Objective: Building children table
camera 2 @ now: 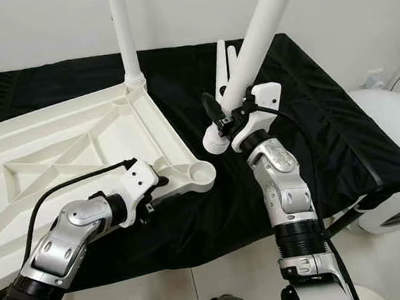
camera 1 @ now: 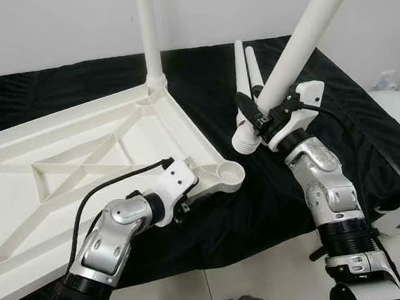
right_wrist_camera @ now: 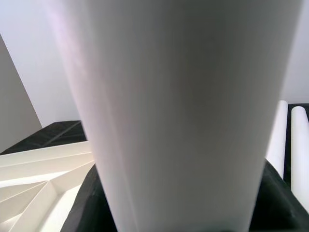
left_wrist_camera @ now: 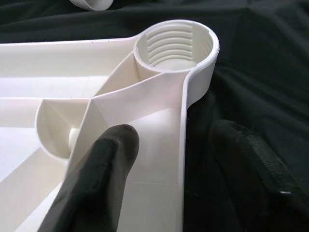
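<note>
Two spare legs (camera 1: 244,68) lie on the cloth (camera 1: 368,127), partly hidden behind the tilted leg (camera 1: 295,34), top cut off, clamped by the right gripper (camera 1: 257,116). The left gripper (camera 1: 184,207) is open around the tabletop (camera 1: 67,170) rim near the empty socket (left_wrist_camera: 175,46); its fingers sit one on each side.

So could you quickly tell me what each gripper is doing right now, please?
Left gripper: open around the tabletop rim, near the empty corner socket.
Right gripper: shut on a white table leg.
</note>
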